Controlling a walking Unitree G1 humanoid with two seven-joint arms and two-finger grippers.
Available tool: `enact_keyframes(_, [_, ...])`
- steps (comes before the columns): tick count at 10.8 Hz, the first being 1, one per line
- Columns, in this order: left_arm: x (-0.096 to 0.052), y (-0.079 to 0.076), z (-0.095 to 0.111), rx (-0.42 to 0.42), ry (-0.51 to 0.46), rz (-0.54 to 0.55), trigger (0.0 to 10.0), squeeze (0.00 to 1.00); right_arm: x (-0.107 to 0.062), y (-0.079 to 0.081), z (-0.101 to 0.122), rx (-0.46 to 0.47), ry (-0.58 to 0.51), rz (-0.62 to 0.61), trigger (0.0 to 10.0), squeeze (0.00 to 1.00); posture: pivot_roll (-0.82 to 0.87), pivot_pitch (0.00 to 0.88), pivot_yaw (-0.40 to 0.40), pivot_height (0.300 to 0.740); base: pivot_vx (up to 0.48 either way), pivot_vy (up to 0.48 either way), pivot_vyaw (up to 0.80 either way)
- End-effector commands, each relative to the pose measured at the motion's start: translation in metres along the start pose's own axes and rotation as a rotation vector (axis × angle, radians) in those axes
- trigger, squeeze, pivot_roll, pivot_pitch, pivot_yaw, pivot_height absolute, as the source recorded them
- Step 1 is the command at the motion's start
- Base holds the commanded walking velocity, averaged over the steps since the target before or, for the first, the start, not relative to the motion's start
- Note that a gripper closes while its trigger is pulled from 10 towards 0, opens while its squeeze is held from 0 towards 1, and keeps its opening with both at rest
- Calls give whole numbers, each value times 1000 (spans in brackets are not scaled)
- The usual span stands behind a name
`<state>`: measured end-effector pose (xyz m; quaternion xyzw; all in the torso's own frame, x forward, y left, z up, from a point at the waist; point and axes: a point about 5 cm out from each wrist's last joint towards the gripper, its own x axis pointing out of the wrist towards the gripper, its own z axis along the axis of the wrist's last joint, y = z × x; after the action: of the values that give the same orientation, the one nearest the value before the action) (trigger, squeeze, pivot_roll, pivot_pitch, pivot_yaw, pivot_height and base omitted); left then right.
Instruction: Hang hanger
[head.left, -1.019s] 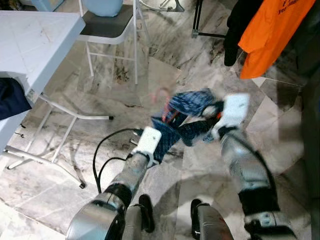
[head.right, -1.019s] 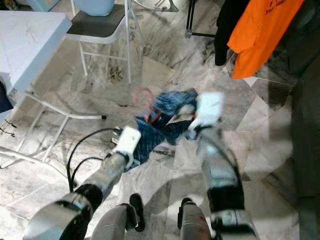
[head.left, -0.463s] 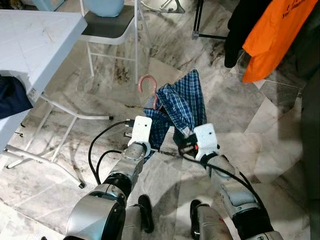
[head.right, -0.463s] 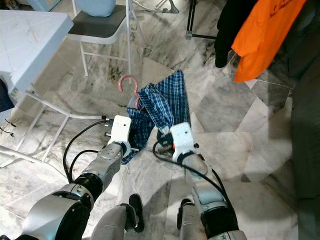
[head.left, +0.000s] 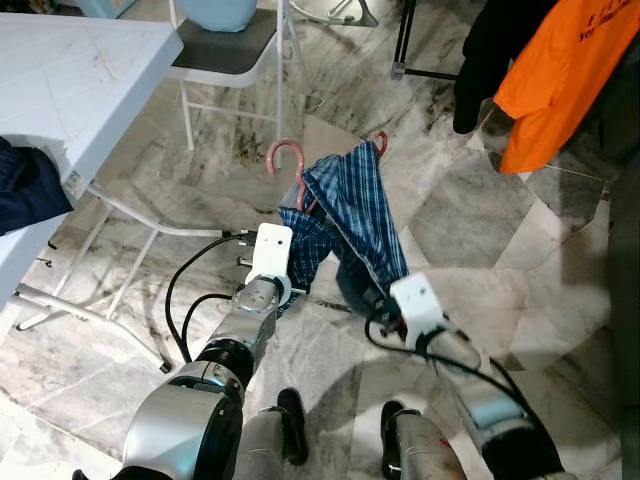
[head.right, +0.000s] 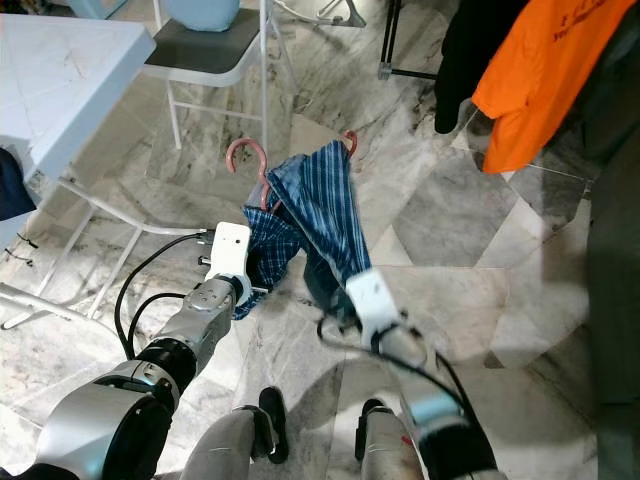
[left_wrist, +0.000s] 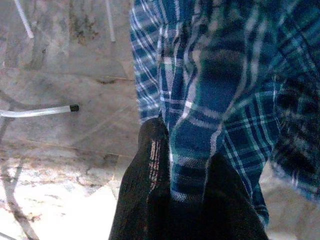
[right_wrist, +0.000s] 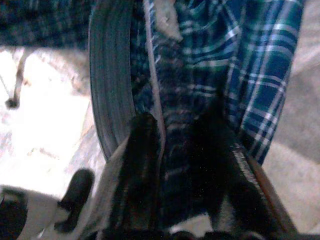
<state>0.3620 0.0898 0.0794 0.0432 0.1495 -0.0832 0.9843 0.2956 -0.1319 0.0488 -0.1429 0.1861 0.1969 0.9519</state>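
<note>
Print on the orange shirt (head.left: 565, 70) is unreadable.

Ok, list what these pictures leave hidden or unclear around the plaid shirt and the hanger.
- Hanger: the pink hook and one arm tip show in the eye views; the plaid shirt covers the rest.
- Left gripper: fingers shut on the shirt; hidden cloth may cover part of the hanger.
- Right gripper: its wrist view is dark and blurred, so what lies between the fingers besides cloth is unclear.
- Orange shirt: what it hangs from is cut off by the top edge.
</note>
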Motion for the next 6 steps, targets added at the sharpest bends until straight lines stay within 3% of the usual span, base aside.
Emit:
enact_keyframes(1, [1,13,7,-23,-29,42,0,0,-4,11,-16,-3,54,74,10000,1000,-167,248,105,740,0,0,0])
enact_keyframes(2, [1,13,9,20,-46,26,0,0,-9,16,-15,-44,34,158,10000,1000,-169,252,105,740,0,0,0])
enact_keyframes(4, [0,19,11,110,-77,0,0,0,-25,3,-17,-116,10,230,10000,1000,-170,257,106,740,0,0,0])
enact_keyframes(6, [0,25,13,165,-95,3,0,0,-23,-39,-8,-44,-55,-75,10000,1000,-166,265,107,740,0,0,0])
